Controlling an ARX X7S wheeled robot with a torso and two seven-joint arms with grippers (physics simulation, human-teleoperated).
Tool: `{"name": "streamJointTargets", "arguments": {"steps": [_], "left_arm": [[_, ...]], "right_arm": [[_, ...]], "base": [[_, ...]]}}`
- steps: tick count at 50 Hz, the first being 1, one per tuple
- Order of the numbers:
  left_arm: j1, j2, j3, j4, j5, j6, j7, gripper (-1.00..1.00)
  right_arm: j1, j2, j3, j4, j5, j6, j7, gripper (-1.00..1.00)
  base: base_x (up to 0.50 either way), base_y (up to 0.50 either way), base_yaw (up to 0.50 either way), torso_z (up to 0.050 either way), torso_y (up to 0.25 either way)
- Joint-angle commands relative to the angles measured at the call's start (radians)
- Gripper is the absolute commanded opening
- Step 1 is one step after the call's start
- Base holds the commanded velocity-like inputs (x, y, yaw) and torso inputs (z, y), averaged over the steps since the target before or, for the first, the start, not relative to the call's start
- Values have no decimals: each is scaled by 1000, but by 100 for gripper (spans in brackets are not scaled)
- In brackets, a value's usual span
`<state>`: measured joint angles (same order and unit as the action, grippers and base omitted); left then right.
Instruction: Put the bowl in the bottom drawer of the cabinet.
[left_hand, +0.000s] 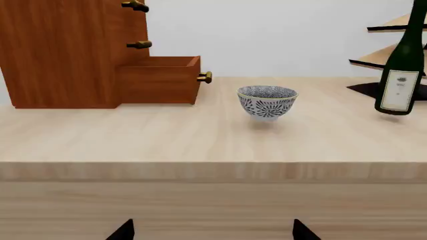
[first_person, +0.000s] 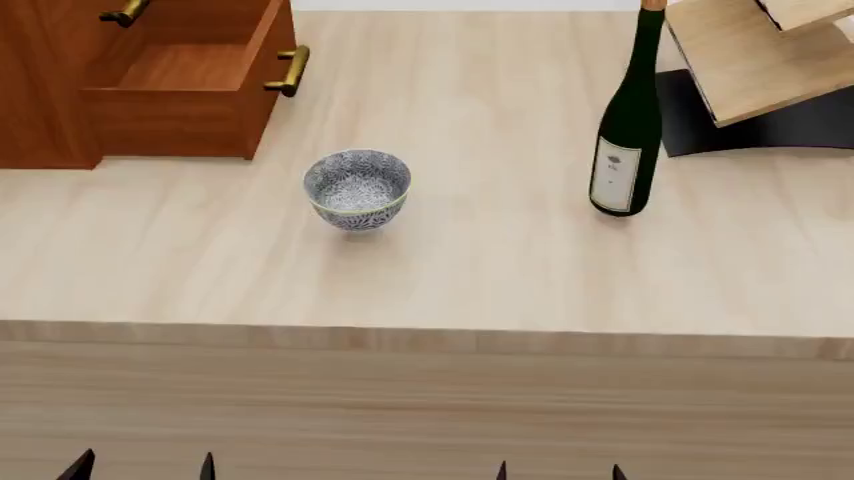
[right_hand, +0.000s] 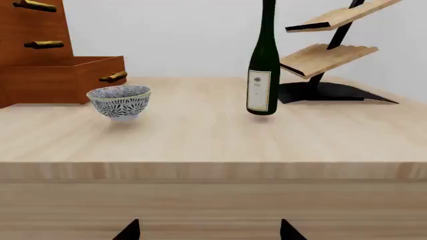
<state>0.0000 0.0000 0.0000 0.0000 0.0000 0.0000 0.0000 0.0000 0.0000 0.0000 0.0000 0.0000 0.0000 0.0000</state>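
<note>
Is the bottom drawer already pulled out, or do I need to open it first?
Already open. The bottom drawer sticks out from the cabinet front, and the head view looks down into its bare inside. The bowl stands on the table, outside it.

Perhaps a home: wine bottle (first_person: 629, 135), wooden rack (first_person: 754, 50), cabinet (first_person: 54, 90).

There is one bowl (first_person: 356, 188), one wine bottle (first_person: 629, 130), one cabinet (left_hand: 67, 50) with three drawers, and one wooden rack (right_hand: 333, 50).
</note>
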Motion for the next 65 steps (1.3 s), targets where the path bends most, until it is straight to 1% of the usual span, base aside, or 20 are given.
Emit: {"name": "streamJointTargets", "arguments": {"steps": [1,3,4,9,20,21,27,34,47,65], "left_arm": [[-1,-21,25,-5,-21,5,-25,100],[2,-28,34,-6,-32,30,-26,100],[2,-33,37,2,-33,4,-31,100],[2,-45,51,25,-33,-28,-57,100],[5,-68,74,34,-71,-43,-56,100],[5,-79,82,52,-86,-83,-37,100],[11,-79,85,55,-89,-38,-55,100],[10,-88,90,50,-87,-21,-71,100],[0,-102,99,37,-116,-13,-82,100],[7,-128,127,53,-113,-1,-99,100]], "right_arm": [[0,35,-42,-1,35,0,42,100],[1,39,-46,-1,50,-9,42,100],[1,42,-50,-4,46,-2,49,100],[7,52,-63,3,55,-5,58,100],[15,70,-87,-5,66,14,77,100],[15,70,-87,-6,69,15,79,100],[14,75,-97,6,77,1,87,100],[15,81,-101,8,90,-2,98,100],[20,95,-121,-1,103,7,115,100],[15,117,-143,-24,118,16,136,100]], "base": [[0,0,0,0,0],[0,0,0,0,0],[0,0,0,0,0],[0,0,0,0,0],[0,0,0,0,0],[0,0,0,0,0],[0,0,0,50,0],[0,0,0,50,0],[0,0,0,50,0],[0,0,0,50,0]]}}
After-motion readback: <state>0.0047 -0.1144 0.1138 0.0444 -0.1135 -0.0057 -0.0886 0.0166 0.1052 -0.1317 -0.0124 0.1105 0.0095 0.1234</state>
